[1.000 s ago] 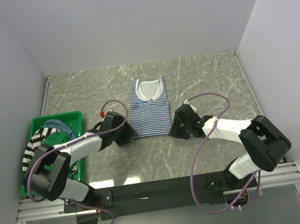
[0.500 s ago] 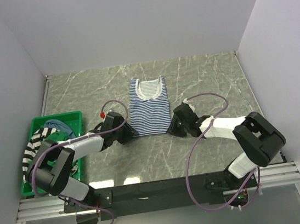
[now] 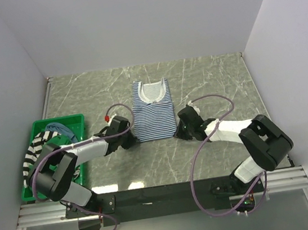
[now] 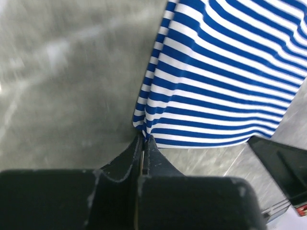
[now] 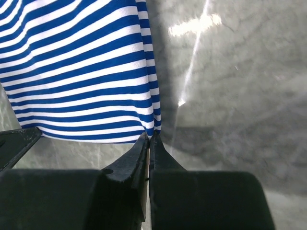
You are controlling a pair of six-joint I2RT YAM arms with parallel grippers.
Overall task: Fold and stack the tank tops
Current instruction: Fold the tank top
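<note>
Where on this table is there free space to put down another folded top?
The table is bare right of the striped tank top and left of it, beyond the green bin; also between its hem and the arm bases. Crowded: the hem corners, pinched by the left end effector and right end effector.

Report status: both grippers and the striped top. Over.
Left gripper shut on striped tank top, near-left hem corner. Right gripper shut on near-right corner. Top lies flat. Nothing in the way; green bin off left.
</note>
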